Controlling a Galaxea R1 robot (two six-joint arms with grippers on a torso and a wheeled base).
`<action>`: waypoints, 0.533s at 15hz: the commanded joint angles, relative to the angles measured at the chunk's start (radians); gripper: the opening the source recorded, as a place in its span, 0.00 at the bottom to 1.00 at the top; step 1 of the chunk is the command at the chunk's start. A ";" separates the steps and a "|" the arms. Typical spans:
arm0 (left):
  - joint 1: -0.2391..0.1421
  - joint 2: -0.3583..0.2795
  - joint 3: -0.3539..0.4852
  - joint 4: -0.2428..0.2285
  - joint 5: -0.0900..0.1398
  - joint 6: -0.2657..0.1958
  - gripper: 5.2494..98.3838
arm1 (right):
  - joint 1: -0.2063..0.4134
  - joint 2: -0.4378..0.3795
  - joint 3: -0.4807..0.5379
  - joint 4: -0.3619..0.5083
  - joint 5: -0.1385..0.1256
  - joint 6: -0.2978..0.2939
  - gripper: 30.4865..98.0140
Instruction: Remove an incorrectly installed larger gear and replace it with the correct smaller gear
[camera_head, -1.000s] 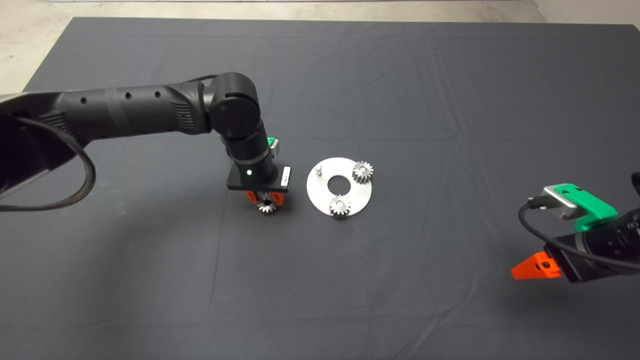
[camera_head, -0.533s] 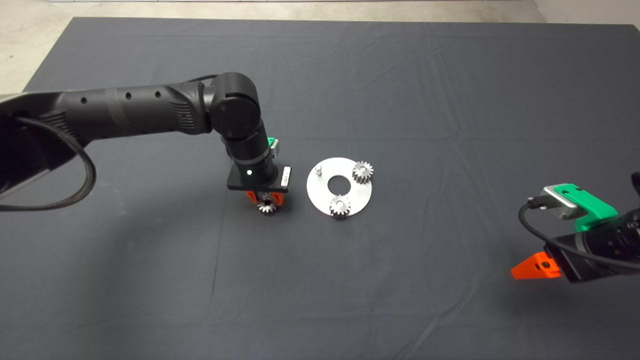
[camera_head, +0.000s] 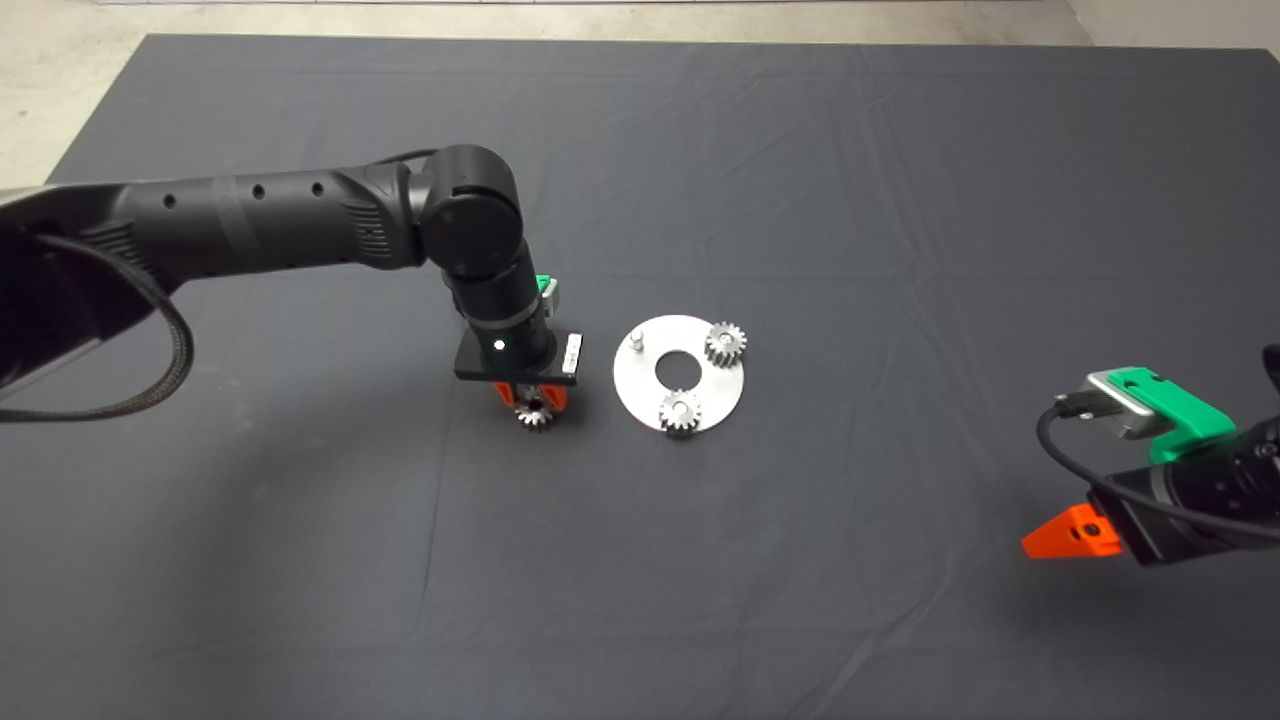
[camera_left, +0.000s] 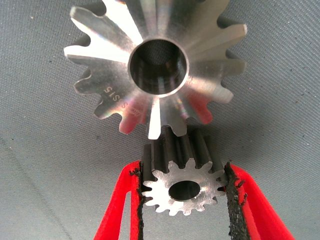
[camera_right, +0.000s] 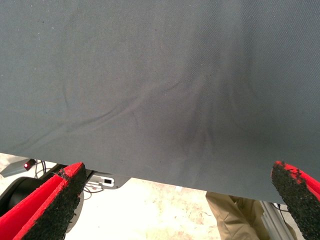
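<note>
A dark mat (camera_head: 800, 560) covers the surface, seen from above. Near the middle lies a round steel plate (camera_head: 722, 398) with a centre hole. Two small gears (camera_head: 726, 343) sit on the plate, one at its far right edge and one at its near edge, and a bare pin (camera_head: 637, 342) stands at its left side. Just left of the plate, the left gripper (camera_head: 534, 408) is pointed straight down at the mat. In the left wrist view, its fingers (camera_left: 134, 200) are closed on the flanks of the smaller gear (camera_left: 183, 187), which is held with its bore facing the camera. The larger gear (camera_left: 156, 62) lies flat on the mat just beyond it, and whether the two gears touch cannot be told. The bare pin suggests the larger gear is already off and the smaller gear is about to be carried to it. The grip is taken on toothed edges, so the gear could tilt or slip between the pads on lifting. If its bore is not squarely lined up over the pin, it could jam or drop onto the plate. Its teeth could also catch on the neighbouring gears. The right gripper (camera_head: 1075, 533) is parked at the lower right edge, its fingers spread wide and empty.
</note>
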 joint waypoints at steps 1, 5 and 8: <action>-0.018 0.004 0.004 0.001 0.011 0.003 0.27 | 0.018 0.000 0.001 0.024 0.003 -0.004 1.00; -0.036 0.008 0.004 -0.012 0.012 0.004 0.26 | 0.018 0.004 -0.001 0.024 0.005 -0.005 1.00; -0.056 0.018 0.005 -0.029 0.012 0.004 0.26 | 0.016 0.006 -0.007 0.024 0.005 -0.005 1.00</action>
